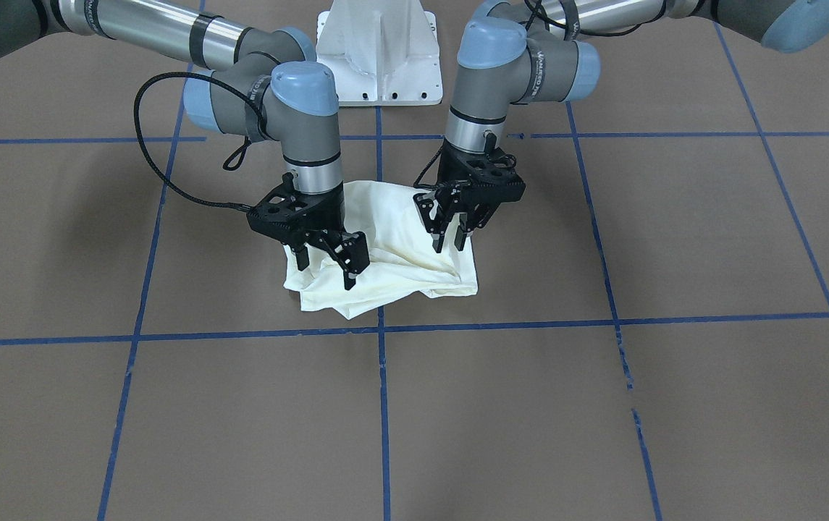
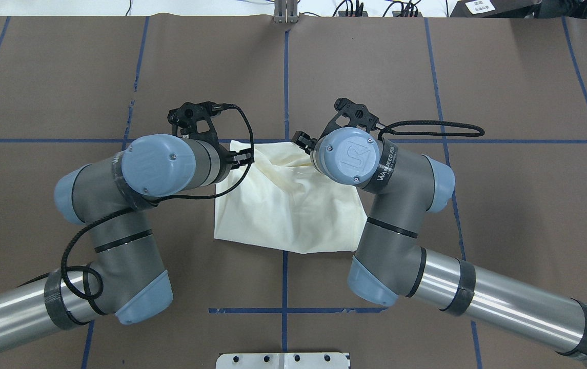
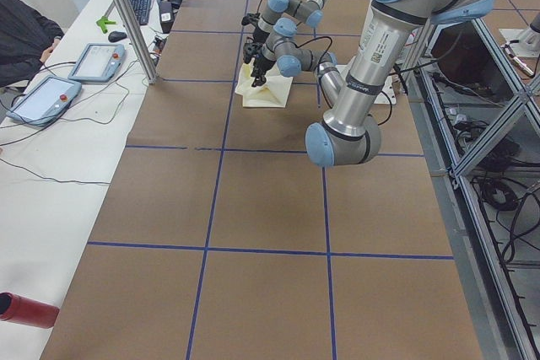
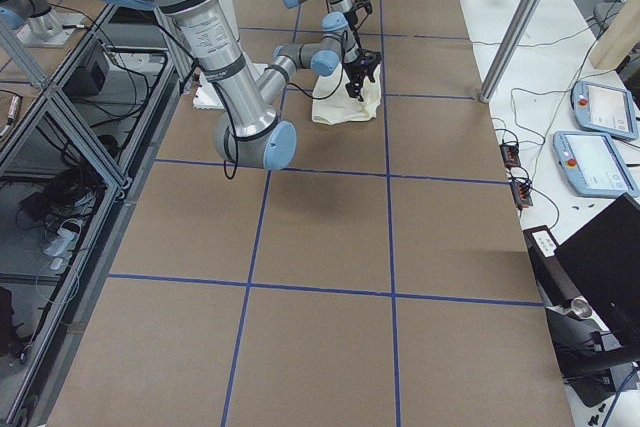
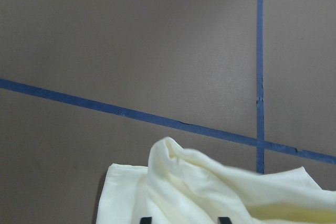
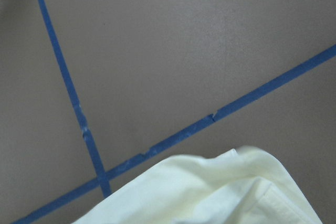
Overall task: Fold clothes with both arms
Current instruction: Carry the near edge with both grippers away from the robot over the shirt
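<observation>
The cream T-shirt [image 1: 394,266] is lying about midway along the table [image 1: 602,405], well clear of its ends and somewhat nearer the robot's edge than the operators', straddling one of the blue tape lines [image 1: 382,376] in front of the white base block [image 1: 379,54]. It is sitting as a compact, roughly square packet with only plain cream cloth showing; no sleeve is trailing out and the print is not facing any camera. Both arms are hanging over the packet's operators'-side half. The right gripper [image 1: 327,273] is standing with its jaws spread wide just above the cloth, holding nothing. The left gripper [image 1: 451,244] is showing a narrower gap; in its wrist view the two fingertips are sitting apart with cloth lying between them, so it is looking open rather than clamped. Judging from this, most of the folding is looking done: the side nearer the robot is lying flat with clean straight edges in the overhead view. The side nearer the operators is looking less finished, with a raised ridge of wrinkles under the grippers and a lower layer poking out unevenly at one corner. What seems to be left is either one last smoothing or tucking of that rumpled edge, or simply lifting both arms away; which of the two is intended I am not able to tell
</observation>
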`<control>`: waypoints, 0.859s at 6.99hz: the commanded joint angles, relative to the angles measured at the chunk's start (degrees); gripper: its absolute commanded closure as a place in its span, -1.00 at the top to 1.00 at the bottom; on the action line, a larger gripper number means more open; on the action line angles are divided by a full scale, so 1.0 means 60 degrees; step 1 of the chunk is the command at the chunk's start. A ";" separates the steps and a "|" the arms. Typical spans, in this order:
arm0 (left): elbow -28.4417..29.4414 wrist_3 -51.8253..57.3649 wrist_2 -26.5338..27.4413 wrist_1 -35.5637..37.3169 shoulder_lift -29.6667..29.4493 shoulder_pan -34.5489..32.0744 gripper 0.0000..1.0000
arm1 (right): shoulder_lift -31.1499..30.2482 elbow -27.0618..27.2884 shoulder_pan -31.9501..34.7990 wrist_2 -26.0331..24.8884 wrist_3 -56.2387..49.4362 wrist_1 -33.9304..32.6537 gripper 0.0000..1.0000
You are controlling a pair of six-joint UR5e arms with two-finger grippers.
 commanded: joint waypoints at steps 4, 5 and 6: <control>-0.0612 0.0944 -0.0756 0.0004 0.0427 -0.0476 1.00 | -0.0228 -0.0410 -0.0947 -0.0775 -0.2337 -0.0044 1.00; -0.0627 0.0944 -0.0771 0.0004 0.0428 -0.0475 1.00 | -0.0213 -0.0560 -0.0598 -0.0775 -0.2778 -0.0102 1.00; -0.0627 0.0929 -0.0771 0.0004 0.0442 -0.0461 1.00 | -0.0053 -0.1054 -0.0174 -0.0761 -0.2985 -0.0074 1.00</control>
